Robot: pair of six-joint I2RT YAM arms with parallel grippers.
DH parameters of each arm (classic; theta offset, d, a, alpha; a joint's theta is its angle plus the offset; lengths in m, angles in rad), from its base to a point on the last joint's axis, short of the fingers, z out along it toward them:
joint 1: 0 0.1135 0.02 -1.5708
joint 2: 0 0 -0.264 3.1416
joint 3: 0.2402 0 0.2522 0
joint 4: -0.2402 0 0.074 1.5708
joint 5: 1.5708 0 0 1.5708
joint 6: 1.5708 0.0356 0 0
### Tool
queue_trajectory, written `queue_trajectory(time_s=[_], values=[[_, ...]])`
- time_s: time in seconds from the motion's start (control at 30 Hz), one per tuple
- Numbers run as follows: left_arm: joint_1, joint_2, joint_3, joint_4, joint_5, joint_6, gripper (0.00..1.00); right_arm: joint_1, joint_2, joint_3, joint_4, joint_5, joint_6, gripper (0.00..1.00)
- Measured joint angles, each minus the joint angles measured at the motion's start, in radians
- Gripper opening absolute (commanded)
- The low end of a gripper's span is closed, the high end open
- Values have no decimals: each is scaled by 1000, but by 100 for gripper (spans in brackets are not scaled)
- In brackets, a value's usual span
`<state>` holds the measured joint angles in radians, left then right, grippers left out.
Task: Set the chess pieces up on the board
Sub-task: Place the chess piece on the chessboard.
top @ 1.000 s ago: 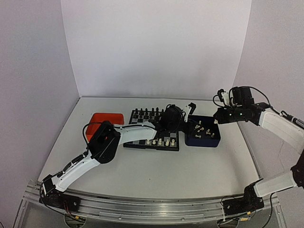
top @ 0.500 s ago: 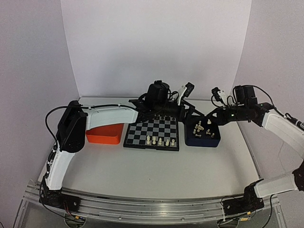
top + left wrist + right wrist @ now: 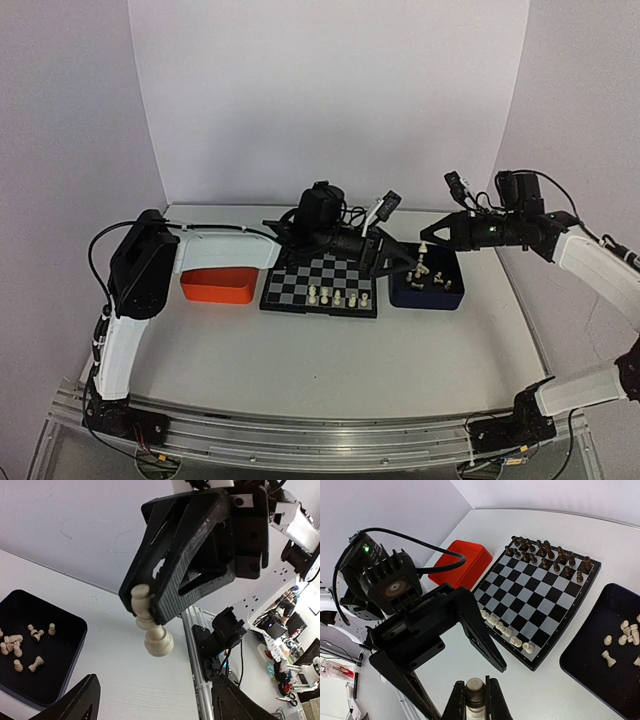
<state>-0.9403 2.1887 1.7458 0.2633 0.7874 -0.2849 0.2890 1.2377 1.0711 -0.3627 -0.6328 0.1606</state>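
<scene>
Right tool (image 3: 474, 684) pinches one chess piece (image 3: 158, 640) — one board (image 3: 322, 283), orange tray (image 3: 218, 286), blue tray (image 3: 425, 299).

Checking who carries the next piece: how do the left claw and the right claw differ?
The right claw is shut on a cream chess piece, pinching its head end; the left claw stands open and holds nothing. The right claw's fingers sit close together; the left claw's are spread wide. Both are black, raised off the table, facing each other.
</scene>
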Motion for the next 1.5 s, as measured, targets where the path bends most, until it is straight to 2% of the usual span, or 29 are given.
queue_trajectory(time_s=[0.27,0.43,0.5,0.63,0.7,0.8,1.0,1.13,1.33,1.5], values=[[4,4,3,86,50,-96,60,15,9,-34,120,-59,103,0],[6,16,18,99,57,-138,46,40,14,-40,159,-67,129,0],[8,22,25,110,58,-155,35,51,15,-43,172,-67,130,0],[9,25,28,127,69,-179,8,66,16,-52,187,-60,129,0],[7,26,29,132,75,-186,0,68,16,-58,191,-58,132,0],[7,26,29,130,77,-190,0,70,16,-60,193,-54,133,3],[14,22,4,120,106,-123,0,74,16,-60,174,-58,139,39],[40,16,-44,16,129,29,0,74,10,-48,101,-105,132,54],[67,14,-67,-277,129,333,0,74,14,51,-106,-158,103,62],[62,4,-65,-442,125,501,0,77,96,148,-233,-189,102,63]])
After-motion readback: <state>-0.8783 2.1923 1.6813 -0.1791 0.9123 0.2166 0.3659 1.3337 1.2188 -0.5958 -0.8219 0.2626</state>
